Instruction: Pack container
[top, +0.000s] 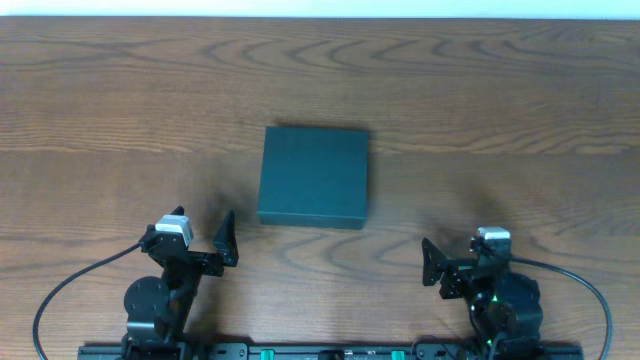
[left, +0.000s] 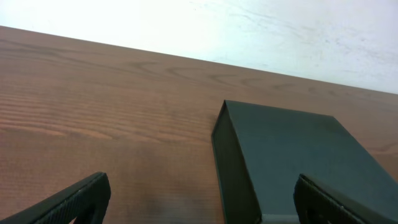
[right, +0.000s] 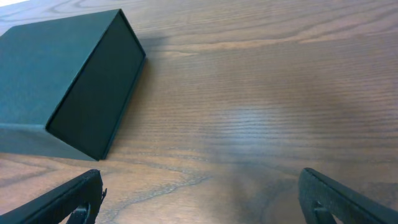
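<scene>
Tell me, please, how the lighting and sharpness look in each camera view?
Overhead: even, soft light; the dark teal-green rigid box is sharp. Left wrist: its top is matte, no glare; the white wall behind is bright. Right wrist: a dull sheen on the brown wooden table; the box's side face is shaded.

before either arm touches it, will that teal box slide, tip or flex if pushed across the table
The container looks rigid: crisp edges and flat faces, so it probably won't flex. It sits low and wide, so a push should slide it over the smooth table rather than tip it. Weight is unclear: the shut lid hides any contents.
</scene>
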